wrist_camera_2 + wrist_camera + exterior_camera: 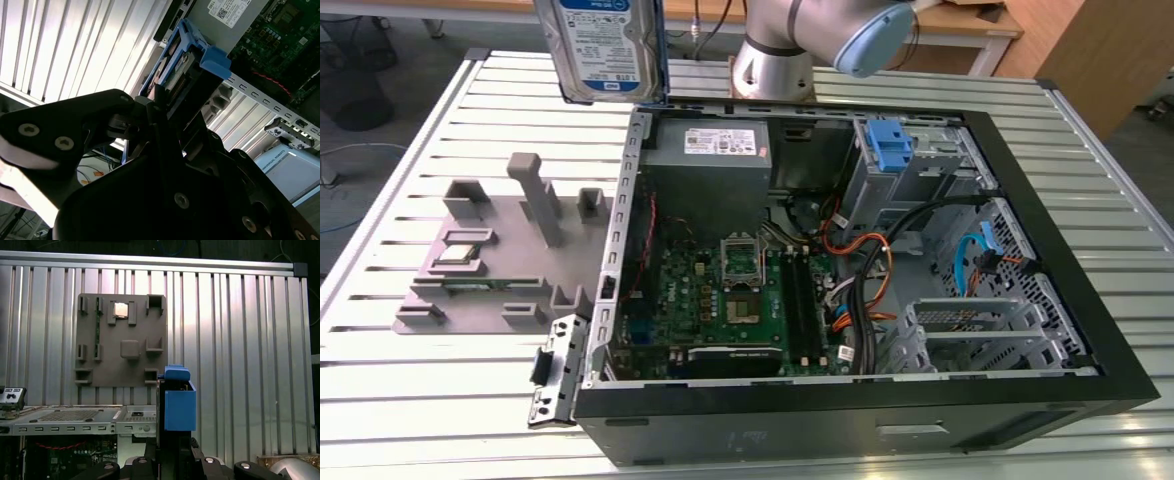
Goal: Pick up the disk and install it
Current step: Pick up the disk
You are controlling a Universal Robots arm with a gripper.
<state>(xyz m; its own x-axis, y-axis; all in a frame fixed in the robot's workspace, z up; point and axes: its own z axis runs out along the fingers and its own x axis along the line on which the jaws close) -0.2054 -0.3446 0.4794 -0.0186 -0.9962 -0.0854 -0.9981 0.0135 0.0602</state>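
Gripper [167, 115] is sitting nearest in both wrist views, black fingers [158, 102] holding the disk [182, 60] between them. The blue bracket [179, 407] is poking out past the tips.

In the exterior view the disk is hanging in the air, upright, label facing the lens. It is up by the far corner of the computer case [1107, 330] on the exterior view's left, clear of the surface [427, 400] and not touching the case. The first wrist view is showing it edge-on over bare slats just beside the case wall, with the grey fixture plate [120, 340] close beyond it.

Inside the open case:
- the grey power supply box [714, 140] is lying nearest the disk
- the motherboard [734, 300] is lying in the middle
- the blue latch piece [890, 150] is standing at the drive cage [941, 150] toward the exterior view's right
- loose cables [867, 250] are trailing in front of that cage

Step in hand, judging by this: the pick-up is looking done, the carry is going on, and the install is not yet begun. The next move is calling for getting the disk across the case to the cage. It is also calling for matching the disk's tilt to the slot, squaring the bracket to the rails and keeping off the cables. Cannot tell which slot is taking it.
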